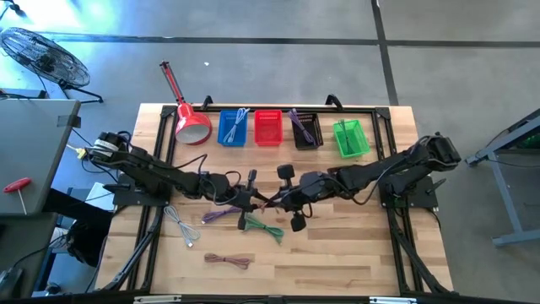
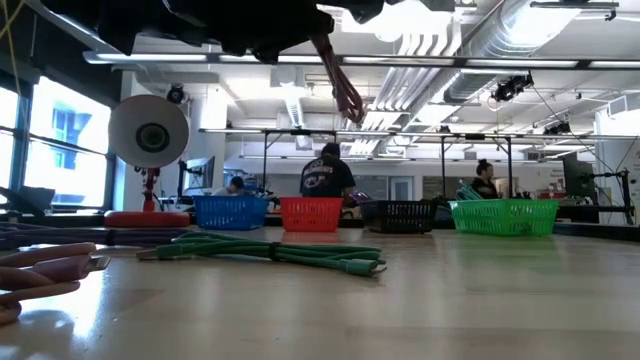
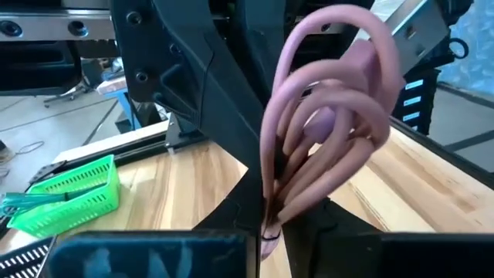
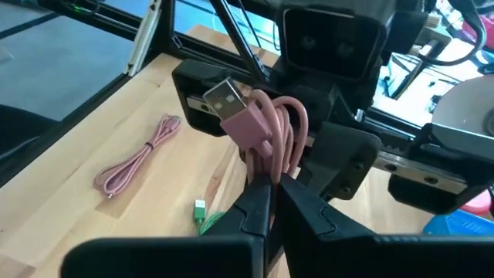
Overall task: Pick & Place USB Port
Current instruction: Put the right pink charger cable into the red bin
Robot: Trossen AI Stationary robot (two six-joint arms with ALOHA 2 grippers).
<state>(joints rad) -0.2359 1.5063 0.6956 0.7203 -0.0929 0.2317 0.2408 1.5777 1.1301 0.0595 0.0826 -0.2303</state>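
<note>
While both grippers meet mid-frame in the high view, the pink cable (image 4: 266, 131) hangs above the table between them: the right gripper (image 4: 270, 193) is clamped on it, and the left gripper (image 3: 266, 224) seems clamped too. This looks like a handover; next, one must let go before the red basket (image 1: 267, 127).

Pale planked wood table (image 1: 337, 253), faintly glossy; baskets (image 2: 504, 216) look like meshed plastic; pink cable (image 4: 266, 135) smooth, probably rubbery.

Pink cable (image 4: 270, 131); blue (image 1: 233, 127), red (image 1: 267, 127), green baskets (image 1: 350, 138).
</note>
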